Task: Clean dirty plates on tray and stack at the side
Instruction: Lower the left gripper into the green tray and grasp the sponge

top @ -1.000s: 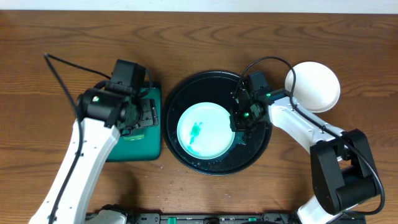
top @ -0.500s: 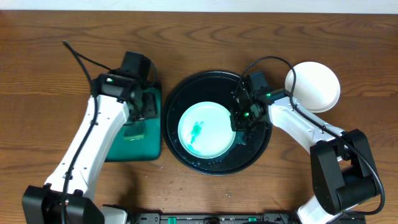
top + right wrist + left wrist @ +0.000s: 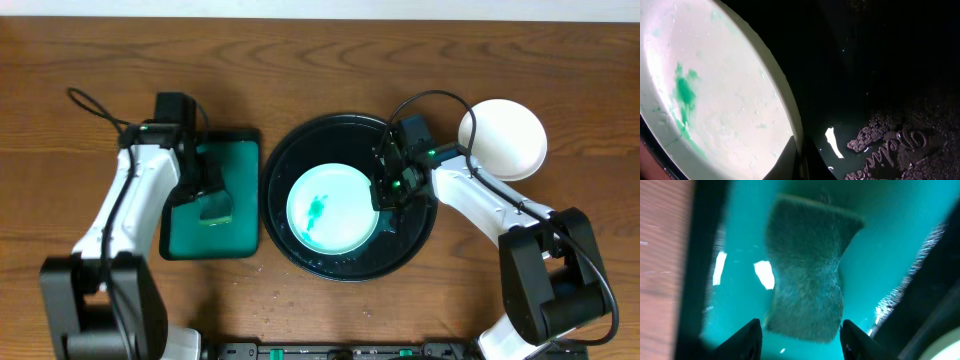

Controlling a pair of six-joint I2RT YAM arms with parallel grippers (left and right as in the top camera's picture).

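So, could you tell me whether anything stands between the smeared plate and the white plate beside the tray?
No loose object does. Only the tray's raised rim and the right arm lie between the smeared plate and the white plate; the right gripper pinches the smeared plate's edge.

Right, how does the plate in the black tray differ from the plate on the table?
The tray plate carries green smears; the table plate looks clean white. The tray plate lies in the black tray, rim pinched by the right end effector; the table plate lies free on the table. Both are round, pale.
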